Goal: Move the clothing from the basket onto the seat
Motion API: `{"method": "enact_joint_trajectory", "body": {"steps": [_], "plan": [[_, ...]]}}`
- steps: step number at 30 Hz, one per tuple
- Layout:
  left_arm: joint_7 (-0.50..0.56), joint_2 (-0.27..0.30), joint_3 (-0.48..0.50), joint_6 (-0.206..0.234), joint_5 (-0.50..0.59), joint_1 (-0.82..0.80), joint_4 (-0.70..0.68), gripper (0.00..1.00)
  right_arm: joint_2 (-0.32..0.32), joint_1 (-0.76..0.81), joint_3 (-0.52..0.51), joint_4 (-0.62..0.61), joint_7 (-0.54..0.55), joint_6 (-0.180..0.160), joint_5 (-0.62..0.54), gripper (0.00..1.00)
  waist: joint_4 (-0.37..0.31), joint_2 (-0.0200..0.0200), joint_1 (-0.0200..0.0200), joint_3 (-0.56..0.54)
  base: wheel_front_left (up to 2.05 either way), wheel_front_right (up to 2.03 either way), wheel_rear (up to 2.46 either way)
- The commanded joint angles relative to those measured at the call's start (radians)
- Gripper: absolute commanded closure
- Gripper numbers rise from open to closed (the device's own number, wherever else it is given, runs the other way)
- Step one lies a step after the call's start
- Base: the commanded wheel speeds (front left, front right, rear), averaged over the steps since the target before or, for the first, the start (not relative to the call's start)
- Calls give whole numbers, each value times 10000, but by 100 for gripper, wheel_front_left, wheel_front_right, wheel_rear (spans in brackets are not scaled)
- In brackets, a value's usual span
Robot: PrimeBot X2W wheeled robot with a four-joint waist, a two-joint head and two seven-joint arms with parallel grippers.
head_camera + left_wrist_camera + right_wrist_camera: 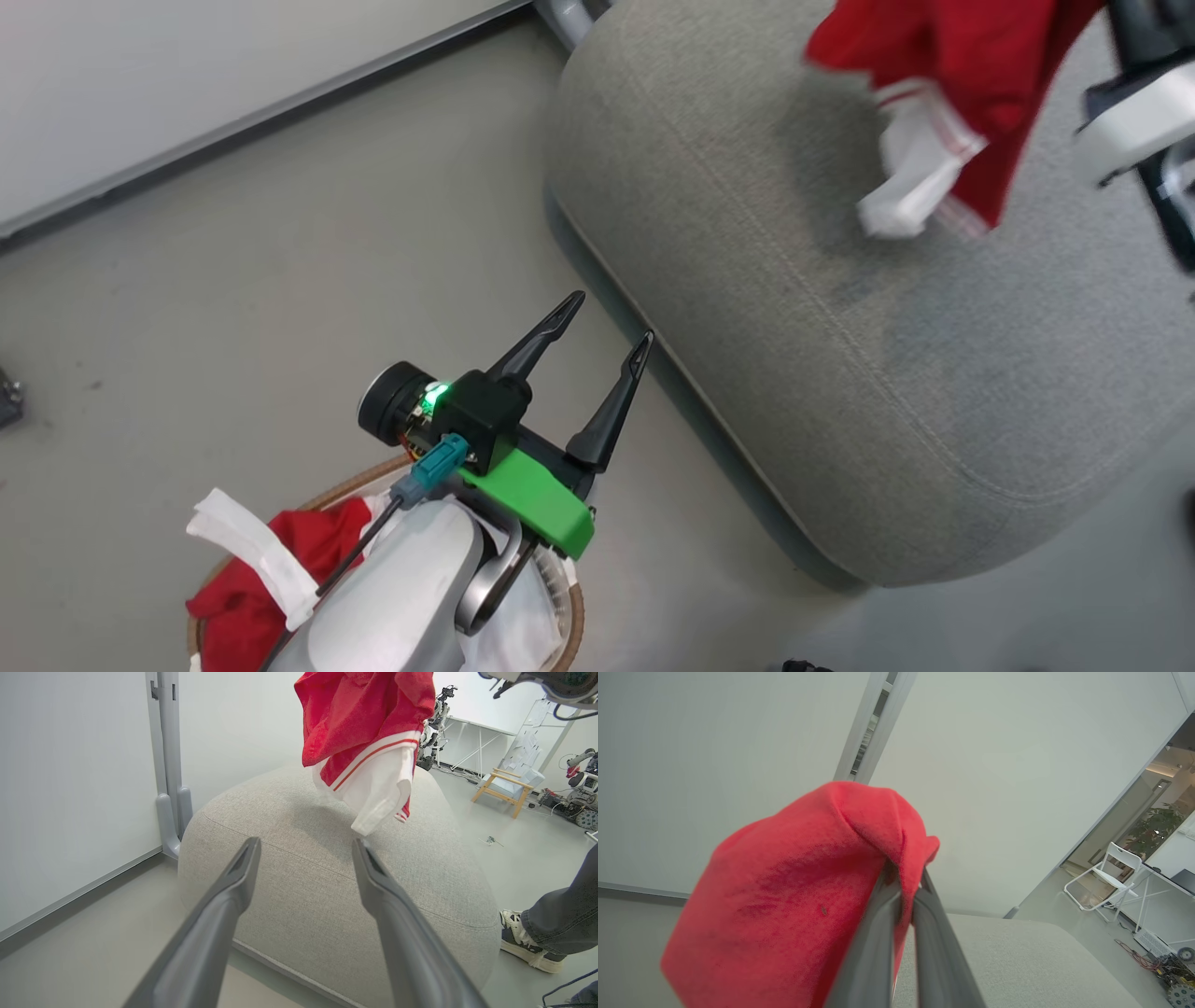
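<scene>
Two grippers show opposite states. The right gripper [906, 891] has its long dark fingers pressed together, pinching a fold of a red garment [794, 896] that bunches over its fingertips and hangs to their left in its own wrist view. Below and beyond that gripper lies the seat [1017, 961], grey and woven. The garment hangs above it, white panel and striped hem lowest, and whether the hem touches the upholstery cannot be told. The left gripper [612, 317] is spread wide and holds nothing. Its fingertips point toward the seat's rounded edge, the right one just beside that edge in the head view, over the floor [233, 308]. From the left wrist camera the hanging garment is ahead of and above these fingers. Behind the left gripper, under its wrist and pale forearm [401, 597], sits the basket [355, 483], its brown woven rim partly hidden by the arm. More red clothing [238, 607] lies heaped inside it, left of the forearm, with a white strip [257, 551] draped over it. The white lining [523, 630] shows on the other side. Far to the right of the left gripper, past the seat's end, a person's leg [560, 919] in dark trousers and a pale shoe [525, 949] stand on the floor.
</scene>
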Motion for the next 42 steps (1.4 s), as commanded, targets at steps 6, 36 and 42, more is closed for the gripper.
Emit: {"method": "enact_joint_trajectory", "body": {"steps": [6, 36, 42], "plan": [[5, 201, -127, -30, 82, -456, -90, 0, -285, -57, -1575, 1133, -51, -14, -367, 100, 1087, -1, 0, 1065, 0, 0, 0], [6, -134, 2720, -30, 1109, 1156, -479, 0, 2482, 5107, -3369, -1025, -51, -14, -336, 0, 1831, -1, 0, -44, 0, 0, 0], [5, -444, 4160, -24, 1665, 1615, -375, 0, 2856, 4919, -2620, -1449, -51, -14, -254, 0, 2568, -1, 0, -381, 0, 0, 0]]}}
